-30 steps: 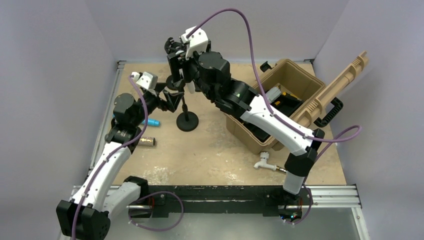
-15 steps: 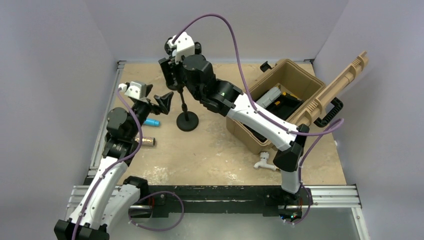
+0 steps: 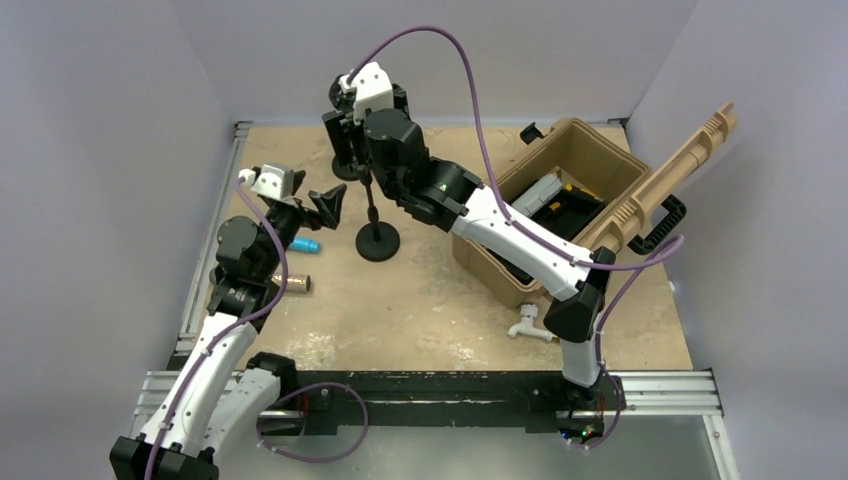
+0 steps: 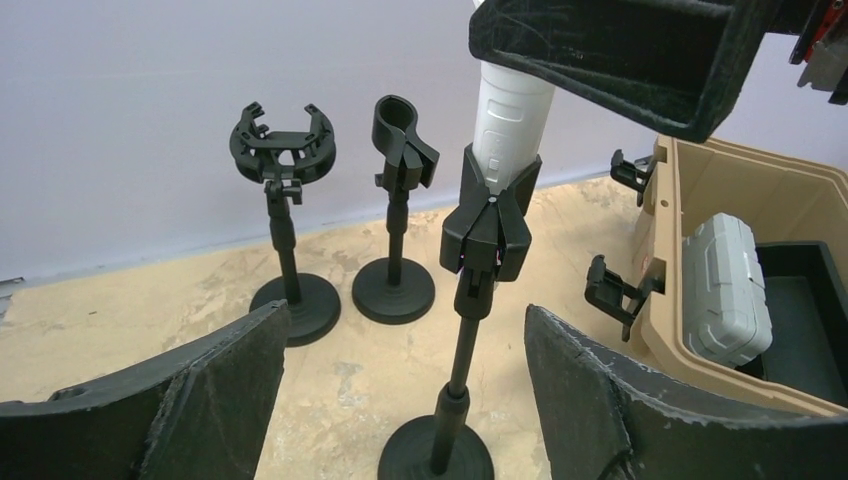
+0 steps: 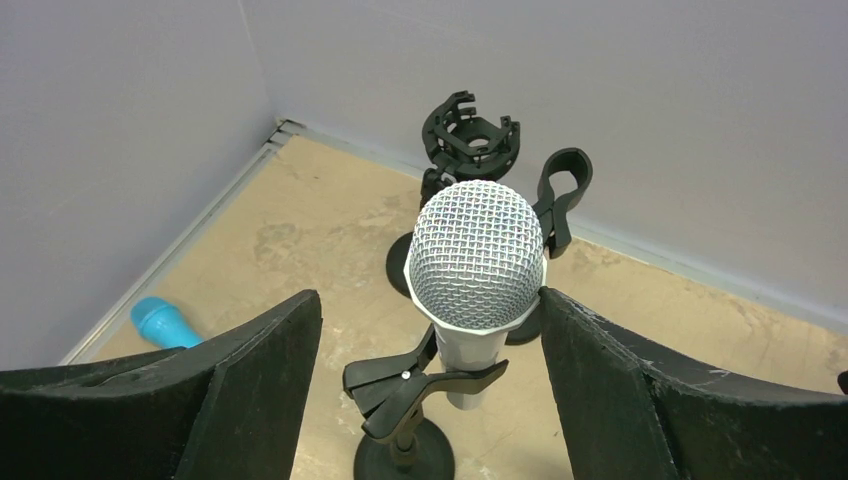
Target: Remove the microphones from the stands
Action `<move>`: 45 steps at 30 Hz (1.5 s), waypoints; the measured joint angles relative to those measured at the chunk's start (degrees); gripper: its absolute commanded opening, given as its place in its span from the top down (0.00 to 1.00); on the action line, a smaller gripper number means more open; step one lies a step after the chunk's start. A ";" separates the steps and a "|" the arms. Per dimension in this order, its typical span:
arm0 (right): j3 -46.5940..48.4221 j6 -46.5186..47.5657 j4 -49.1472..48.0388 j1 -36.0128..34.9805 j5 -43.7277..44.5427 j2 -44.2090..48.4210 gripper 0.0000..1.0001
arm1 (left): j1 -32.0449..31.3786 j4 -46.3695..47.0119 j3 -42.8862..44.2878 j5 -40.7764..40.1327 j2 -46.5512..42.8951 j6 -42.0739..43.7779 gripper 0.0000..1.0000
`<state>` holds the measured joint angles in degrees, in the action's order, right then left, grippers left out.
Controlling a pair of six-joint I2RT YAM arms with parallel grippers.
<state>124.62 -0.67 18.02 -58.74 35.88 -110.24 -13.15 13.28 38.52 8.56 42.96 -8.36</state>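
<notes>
While my right pincer hangs wide open, one pad on either side of the white microphone with a silver mesh head, that microphone stands upright in the clip of the slim black round-based stand, at the centre of both wrist frames. My left pincer is spread wide and empty, low in its frame, beside the stand, well above the sandy tabletop.

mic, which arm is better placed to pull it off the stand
Right. The right tool hangs open over the mic, a finger each side of its head, so it likely just needs to close and lift. The left tool is open too, but off beside the stand.
</notes>
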 measured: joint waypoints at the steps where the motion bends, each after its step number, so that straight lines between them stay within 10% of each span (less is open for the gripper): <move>1: 0.00 0.00 0.00 0.02 0.52 0.00 0.23 | 0.00 0.00 0.00 0.26 0.13 0.00 0.17; 14: -0.44 -0.63 -0.50 0.57 4.63 0.00 0.28 | 0.00 0.96 0.00 6.14 1.84 -0.07 0.20; 35: -3.87 0.09 -5.66 1.79 -0.72 0.79 0.72 | 0.00 0.94 1.88 10.34 7.13 -0.57 0.08; 45: -5.16 0.94 -6.27 1.79 -2.10 1.66 0.74 | 0.00 3.13 6.34 12.70 16.94 -1.14 0.22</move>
<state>119.46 0.27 11.75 -56.95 33.78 -108.57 -13.15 16.40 44.86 21.26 59.90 -9.50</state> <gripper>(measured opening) 0.476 0.801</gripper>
